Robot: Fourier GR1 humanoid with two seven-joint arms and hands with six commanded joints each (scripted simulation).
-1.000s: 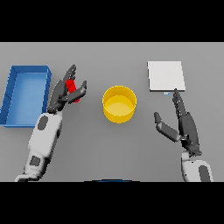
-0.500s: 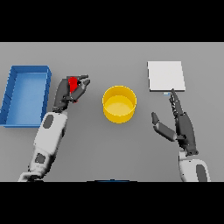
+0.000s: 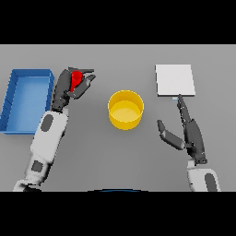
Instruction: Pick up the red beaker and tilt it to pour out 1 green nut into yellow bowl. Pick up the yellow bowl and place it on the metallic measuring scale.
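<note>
Nearest to us, on the right: the right hand (image 3: pixel 190 133), palm over the bare grey table (image 3: pixel 138 161). We record its fingers as straight and close together, thumb out to the side, holding nothing. Its longest fingertip points toward the near edge of the scale and comes very near it; we cannot tell whether it touches.

Centre, a little farther: the yellow bowl (image 3: pixel 125 109), round, upright on the table, between the two hands and apart from both. We see no nut inside it.

Left, at a similar depth and beyond: the left hand (image 3: pixel 69 87), its white and grey arm rising from the lower left. We list its fingers and thumb as curled round the red beaker (image 3: pixel 76 79), which shows only as a patch of red between the dark fingers. We cannot tell the beaker's tilt, nor whether it is lifted off the table. It is to the left of the bowl and well apart from it.

Far left: a blue bin (image 3: pixel 18 99), rectangular, open-topped, just beside the left arm.

Far right: the metallic measuring scale (image 3: pixel 174 79), a pale square plate lying flat, nothing on it.
</note>
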